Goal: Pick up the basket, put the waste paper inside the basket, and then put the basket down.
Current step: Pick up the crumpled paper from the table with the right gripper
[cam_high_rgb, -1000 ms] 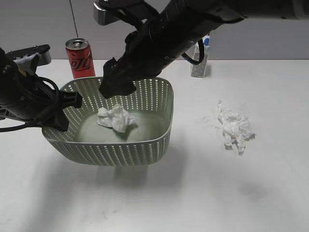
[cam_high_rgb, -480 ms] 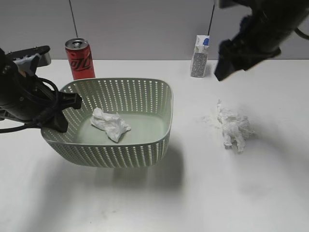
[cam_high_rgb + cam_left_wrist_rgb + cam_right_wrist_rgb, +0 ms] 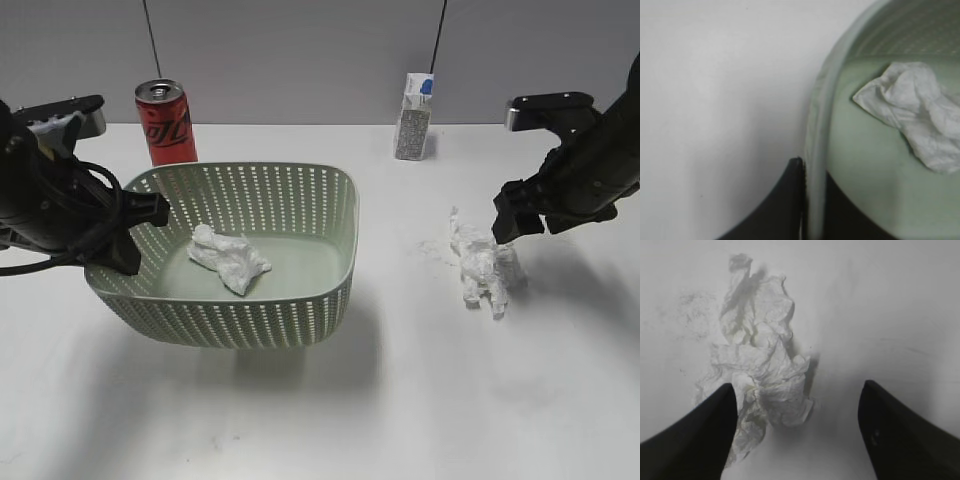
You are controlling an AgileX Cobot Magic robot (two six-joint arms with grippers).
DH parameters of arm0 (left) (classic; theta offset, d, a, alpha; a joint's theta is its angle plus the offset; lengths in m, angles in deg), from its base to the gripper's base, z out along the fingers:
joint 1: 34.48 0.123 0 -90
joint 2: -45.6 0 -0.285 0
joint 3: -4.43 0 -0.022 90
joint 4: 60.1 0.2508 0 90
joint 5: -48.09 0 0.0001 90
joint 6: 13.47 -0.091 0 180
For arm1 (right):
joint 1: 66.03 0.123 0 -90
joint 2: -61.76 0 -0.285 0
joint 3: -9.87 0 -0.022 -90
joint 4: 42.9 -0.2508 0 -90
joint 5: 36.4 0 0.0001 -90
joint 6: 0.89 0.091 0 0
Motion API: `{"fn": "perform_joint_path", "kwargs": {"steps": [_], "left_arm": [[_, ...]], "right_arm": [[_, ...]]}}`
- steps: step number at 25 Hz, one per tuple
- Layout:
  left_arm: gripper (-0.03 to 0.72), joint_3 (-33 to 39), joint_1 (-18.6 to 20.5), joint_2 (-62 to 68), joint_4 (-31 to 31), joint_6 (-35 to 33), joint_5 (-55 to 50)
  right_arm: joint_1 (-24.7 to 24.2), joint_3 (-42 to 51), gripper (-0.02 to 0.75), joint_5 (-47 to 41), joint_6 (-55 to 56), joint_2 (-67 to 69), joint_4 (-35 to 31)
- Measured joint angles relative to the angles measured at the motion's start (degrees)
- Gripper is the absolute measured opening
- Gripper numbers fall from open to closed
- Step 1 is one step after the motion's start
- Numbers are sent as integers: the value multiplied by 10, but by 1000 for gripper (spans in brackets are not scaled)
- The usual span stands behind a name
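Step in hand, by judgement: collection of the second wad. One wad (image 3: 229,258) already lies on the floor of the basket (image 3: 300,320); the other wad (image 3: 483,265) rests on the counter (image 3: 420,400), right of centre and nearer the rear edge than the front. The basket is held off the surface toward the left edge, tilted, with its shadow visible beneath it. The left gripper (image 3: 130,232) is clamped on the basket's left rim; the left wrist view shows one dark finger (image 3: 785,200) outside the rim and dark material inside it, so the rim sits between the jaws. The left arm comes in from the left edge, forearm roughly level, wrist turned toward the basket. The right gripper (image 3: 797,430) hovers just above the loose wad with its jaws apart; in the right wrist view the left finger (image 3: 700,432) overlaps the wad's edge, and the right finger (image 3: 900,435) stands over bare counter, well apart from the paper. The grip is therefore off-centre. The next move calls for shifting the gripper toward the wad so the paper lies between the fingers, descending to the surface, and closing on the bulk of the wad, not a loose fold. The right arm reaches in from the right edge, angled downward. A can (image 3: 166,121) and a carton (image 3: 414,117) stand along the rear edge, clear of both arms.
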Motion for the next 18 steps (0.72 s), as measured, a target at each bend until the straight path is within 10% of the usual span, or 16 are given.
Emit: {"fn": "perform_joint_path", "kwargs": {"steps": [7, 13, 18], "left_arm": [[5, 0, 0, 0, 0, 0, -1], [5, 0, 0, 0, 0, 0, -1], [5, 0, 0, 0, 0, 0, -1]], "right_arm": [[0, 5, 455, 21, 4, 67, 0], [0, 6, 97, 23, -25, 74, 0], [0, 6, 2, 19, -36, 25, -1]]}}
